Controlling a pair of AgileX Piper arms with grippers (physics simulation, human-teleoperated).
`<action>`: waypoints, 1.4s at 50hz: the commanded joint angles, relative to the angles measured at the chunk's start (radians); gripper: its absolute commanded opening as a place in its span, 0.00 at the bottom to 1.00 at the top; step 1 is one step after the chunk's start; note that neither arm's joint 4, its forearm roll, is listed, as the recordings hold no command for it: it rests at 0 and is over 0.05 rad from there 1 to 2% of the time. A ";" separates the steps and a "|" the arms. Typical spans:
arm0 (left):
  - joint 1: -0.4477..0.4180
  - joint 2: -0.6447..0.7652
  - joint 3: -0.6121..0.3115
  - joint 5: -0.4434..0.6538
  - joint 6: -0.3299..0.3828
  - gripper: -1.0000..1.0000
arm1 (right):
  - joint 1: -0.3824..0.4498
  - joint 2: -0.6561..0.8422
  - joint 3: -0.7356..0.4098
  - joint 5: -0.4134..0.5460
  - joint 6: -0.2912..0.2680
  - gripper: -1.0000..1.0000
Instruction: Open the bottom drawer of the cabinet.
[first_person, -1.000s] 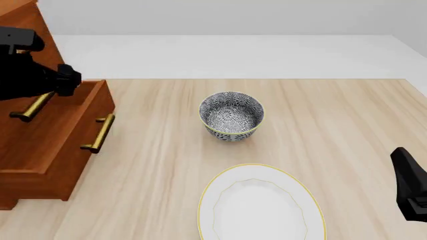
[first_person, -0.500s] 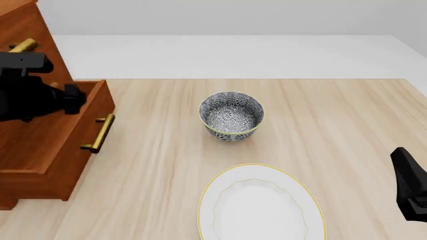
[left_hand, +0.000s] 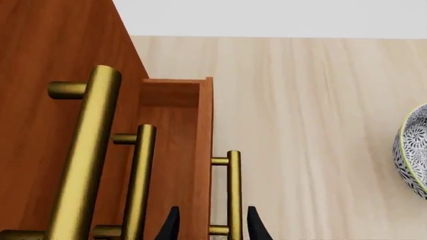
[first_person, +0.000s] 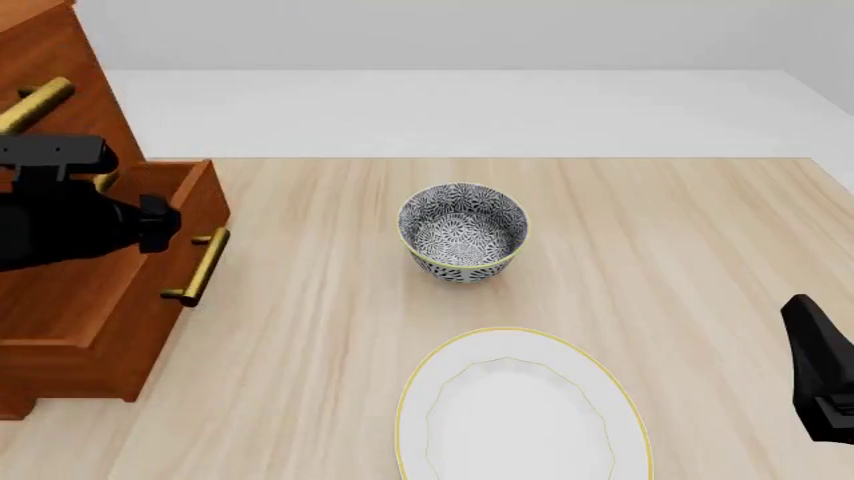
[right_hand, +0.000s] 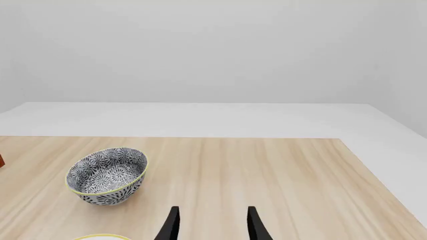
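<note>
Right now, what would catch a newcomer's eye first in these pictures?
The tall cabinet at the table's left, its bottom drawer pulled out, with the left gripper open astride its brass handle. Then the patterned bowl mid-table and the white plate at the near edge.

Left arm reaching in from the left side, left gripper (left_hand: 212, 225) with fingers apart, right gripper (right_hand: 212, 225) low at right edge, fingers apart, holding nothing
</note>
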 joint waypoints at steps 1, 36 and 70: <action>-0.006 0.001 0.028 -0.014 -0.017 1.00 | 0.000 0.000 0.000 0.000 0.000 1.00; -0.017 0.065 0.079 -0.080 -0.072 1.00 | 0.000 0.000 0.000 0.000 0.000 1.00; -0.078 0.101 0.080 -0.096 -0.127 1.00 | 0.000 0.000 0.000 0.000 0.000 1.00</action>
